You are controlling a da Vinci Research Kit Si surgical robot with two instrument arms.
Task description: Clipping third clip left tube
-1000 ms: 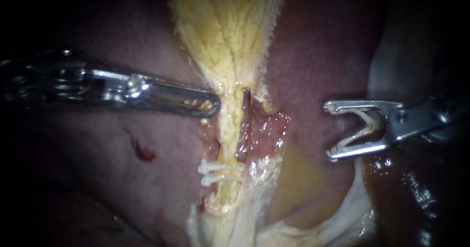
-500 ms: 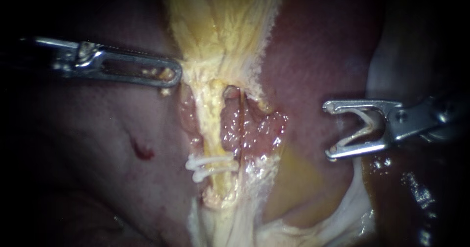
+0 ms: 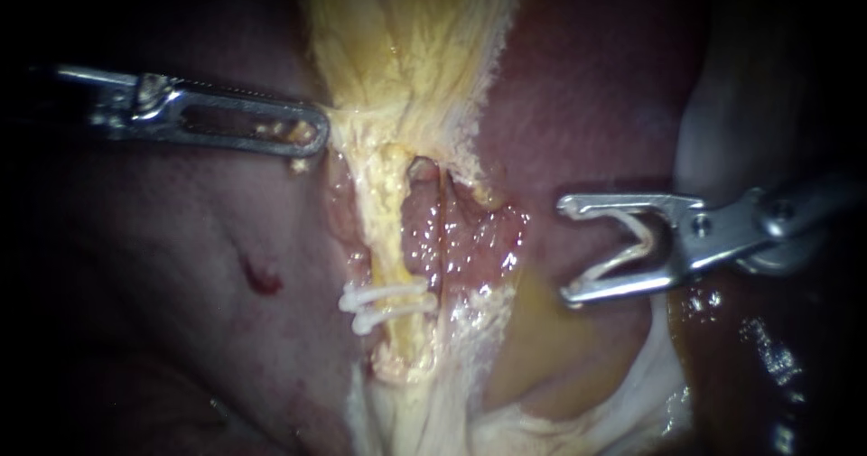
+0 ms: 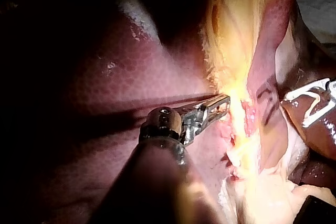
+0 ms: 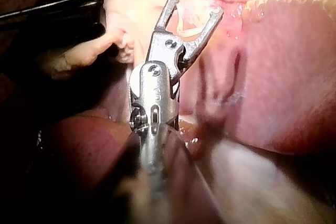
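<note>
Facing left with its mouth wide, the claw of the right instrument (image 3: 566, 250) stood apart yet carried a loaded clip (image 3: 637, 239), a white V whose legs lay against both halves. The left tube (image 3: 393, 230), a pale yellow strand, lay well to the left of that claw. Its long axis ran near to far, so the mouth met it crosswise. Two white clips (image 3: 388, 302) crossed the tube toward its near end, and the bare stretch beyond them looked the likely seat for a third. Between claw and target ran the thinner right tube (image 3: 443, 230), which any advance would have to pass without catching. The left instrument (image 3: 302, 137) sat nearer the tube, on its far-left side. Its claw was clamped together on the edge of the yellow tissue (image 3: 397, 50), holding it taut toward the left above the liver (image 3: 181, 330). Only the right instrument held a clip.
</note>
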